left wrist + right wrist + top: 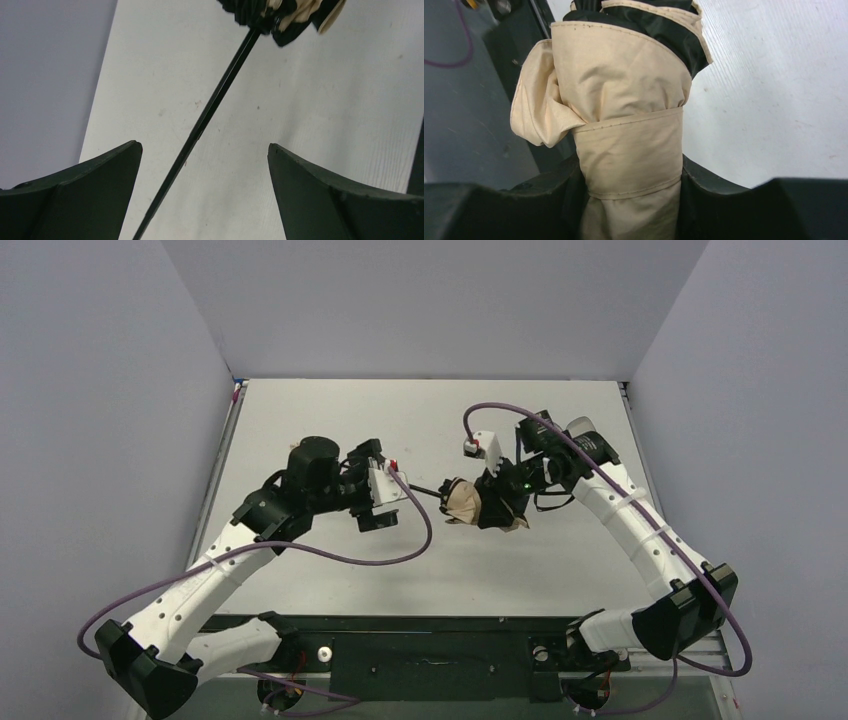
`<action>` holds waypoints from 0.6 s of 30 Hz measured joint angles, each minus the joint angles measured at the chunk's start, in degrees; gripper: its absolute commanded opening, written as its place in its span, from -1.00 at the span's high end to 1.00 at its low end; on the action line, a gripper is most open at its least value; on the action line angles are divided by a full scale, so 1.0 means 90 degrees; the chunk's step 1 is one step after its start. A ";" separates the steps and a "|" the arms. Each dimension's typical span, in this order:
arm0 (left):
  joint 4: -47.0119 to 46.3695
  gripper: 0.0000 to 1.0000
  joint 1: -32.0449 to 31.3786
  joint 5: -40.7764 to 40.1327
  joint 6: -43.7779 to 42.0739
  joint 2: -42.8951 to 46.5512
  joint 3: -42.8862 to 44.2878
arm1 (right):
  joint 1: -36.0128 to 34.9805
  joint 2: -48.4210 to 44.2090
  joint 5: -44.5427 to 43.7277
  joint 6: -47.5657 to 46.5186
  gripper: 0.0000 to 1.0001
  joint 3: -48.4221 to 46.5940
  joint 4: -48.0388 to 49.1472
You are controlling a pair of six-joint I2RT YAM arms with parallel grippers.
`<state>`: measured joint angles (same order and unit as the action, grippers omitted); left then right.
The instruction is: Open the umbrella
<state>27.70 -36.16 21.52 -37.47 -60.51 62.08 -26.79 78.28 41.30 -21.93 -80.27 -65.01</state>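
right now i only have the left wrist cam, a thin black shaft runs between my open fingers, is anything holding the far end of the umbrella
Observer: yes, the right gripper is clamped on the umbrella, round its folded tan canopy.
Operator: is the canopy free to spread
Observer: not by the look of it, a tan strap is wrapped round the bundle right by those fingers.
Operator: where is all this over the table
Observer: the top view puts the bundle just right of the middle of the table, between both arms, with the shaft pointing at the left gripper.
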 measured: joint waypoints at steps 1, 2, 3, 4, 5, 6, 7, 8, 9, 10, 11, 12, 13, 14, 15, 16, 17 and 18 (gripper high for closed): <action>-0.0204 -0.94 0.0015 0.0070 0.0386 0.0017 0.0000 | 0.0056 0.0007 0.0134 0.0204 1.00 -0.0049 0.0087; -0.0376 -0.94 0.0044 0.0121 0.0736 0.0017 0.0002 | 0.0100 0.0007 0.0284 0.0427 1.00 -0.0078 0.0199; -0.0588 -0.94 0.0109 0.0182 0.1217 0.0007 0.0002 | 0.0153 0.0007 0.0415 0.0687 1.00 -0.0107 0.0306; -0.0811 -0.94 0.0204 0.0223 0.1766 -0.0002 0.0005 | 0.0236 0.0007 0.0554 0.0991 1.00 -0.0124 0.0476; -0.1039 -0.94 0.0325 0.0243 0.2271 -0.0012 0.0015 | 0.0316 0.0007 0.0658 0.1326 1.00 -0.0129 0.0692; -0.1270 -0.94 0.0454 0.0231 0.2766 -0.0024 0.0032 | 0.0393 0.0007 0.0738 0.1673 1.00 -0.0131 0.0950; -0.1486 -0.94 0.0561 0.0182 0.3184 -0.0041 0.0068 | 0.0449 0.0007 0.0797 0.2052 1.00 -0.0131 0.1229; -0.1741 -0.94 0.0678 0.0075 0.3648 -0.0068 0.0124 | 0.0488 0.0005 0.0845 0.2431 1.00 -0.0131 0.1530; -0.1972 -0.94 0.0794 -0.0036 0.4048 -0.0107 0.0211 | 0.0527 0.0002 0.0886 0.2851 1.00 -0.0131 0.1870; -0.2164 -0.94 0.0916 -0.0117 0.4432 -0.0158 0.0311 | 0.0546 0.0000 0.0918 0.3194 1.00 -0.0129 0.2159; -0.2368 -0.94 0.1052 -0.0175 0.4833 -0.0231 0.0444 | 0.0556 0.0000 0.0962 0.3638 1.00 -0.0126 0.2543; -0.2557 -0.94 0.1205 -0.0214 0.5258 -0.0308 0.0588 | 0.0556 -0.0002 0.1008 0.4029 1.00 -0.0126 0.2900; -0.2759 -0.94 0.1360 -0.0214 0.5719 -0.0391 0.0712 | 0.0556 -0.0002 0.1071 0.4517 1.00 -0.0119 0.3356; -0.2919 -0.94 0.1477 -0.0182 0.6076 -0.0454 0.0797 | 0.0556 -0.0002 0.1117 0.4877 1.00 -0.0114 0.3674; -0.3160 -0.94 0.1603 -0.0129 0.6555 -0.0532 0.0857 | 0.0556 -0.0005 0.1183 0.5306 1.00 -0.0092 0.4085; -0.3410 -0.94 0.1700 -0.0053 0.7004 -0.0600 0.0884 | 0.0556 -0.0010 0.1231 0.5744 1.00 -0.0058 0.4505; -0.3643 -1.00 0.1761 0.0034 0.7434 -0.0668 0.0886 | 0.0556 -0.0012 0.1282 0.6120 1.00 -0.0034 0.4881; -0.3844 -0.97 0.1783 0.0146 0.7808 -0.0738 0.0886 | 0.0554 -0.0012 0.1311 0.6414 1.00 -0.0032 0.5153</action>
<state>-6.90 -20.12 22.83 32.80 -67.16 70.06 -21.80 78.17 53.10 35.79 -80.55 -18.63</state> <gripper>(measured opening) 0.971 0.415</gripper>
